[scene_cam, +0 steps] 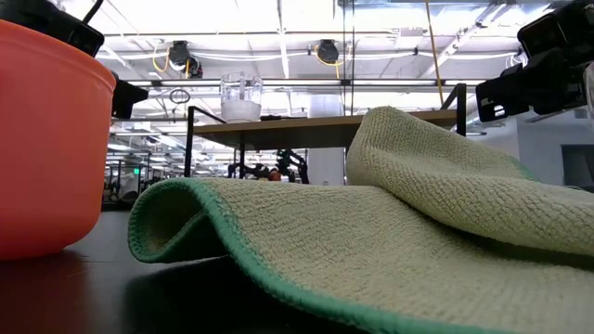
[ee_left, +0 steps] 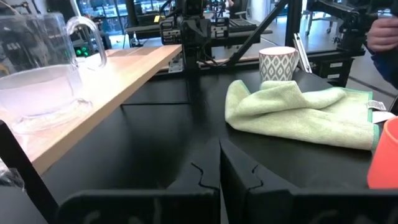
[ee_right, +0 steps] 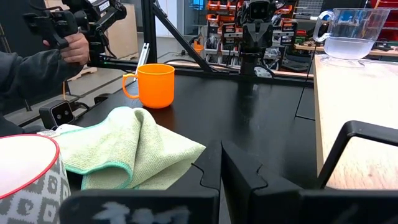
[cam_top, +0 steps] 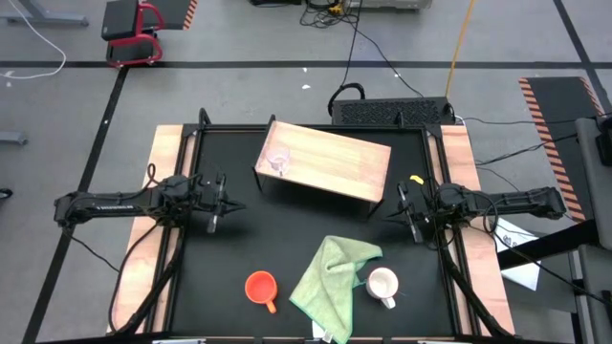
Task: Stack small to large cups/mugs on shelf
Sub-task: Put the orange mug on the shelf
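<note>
Orange mug (cam_top: 260, 287) at six o'clock looks next: the empty, clenched left gripper (cam_top: 219, 202) must open, grip its rim squarely, then nest it over the glass cup (cam_top: 278, 161) on the shelf (cam_top: 335, 158).

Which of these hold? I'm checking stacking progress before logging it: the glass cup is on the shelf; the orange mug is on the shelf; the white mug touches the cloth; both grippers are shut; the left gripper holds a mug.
1. The glass cup stands on the shelf: true.
2. The orange mug is on the shelf: false, it stands on the black tabletop.
3. The white mug sits against the green cloth: true.
4. Left gripper and right gripper are shut: true.
5. The left gripper holds a mug: false, it holds nothing.
</note>
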